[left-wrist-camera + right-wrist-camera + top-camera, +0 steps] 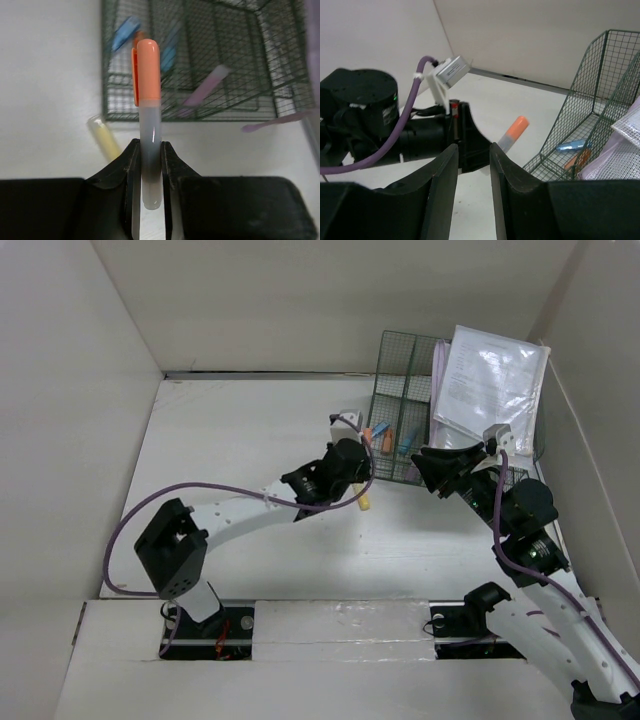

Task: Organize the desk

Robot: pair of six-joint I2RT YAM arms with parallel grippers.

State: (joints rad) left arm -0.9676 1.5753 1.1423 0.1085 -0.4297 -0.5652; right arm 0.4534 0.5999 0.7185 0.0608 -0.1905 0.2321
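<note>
Desk (250, 430) is lying beneath both arms. I'm seeing the mesh rack (400, 370) standing at its far right. Right gripper (471, 150) is hanging spread; left gripper (150, 150) is pinching an orange-capped marker (148, 70), near a yellow highlighter (103, 136).

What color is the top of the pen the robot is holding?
Orange cap; left wrist view shows it best.

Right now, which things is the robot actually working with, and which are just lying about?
In the job: orange-capped marker in the left gripper; yellow marker loose on the desk; green mesh rack.
Just sitting: blue marker and papers already in the rack; purple cable.
</note>
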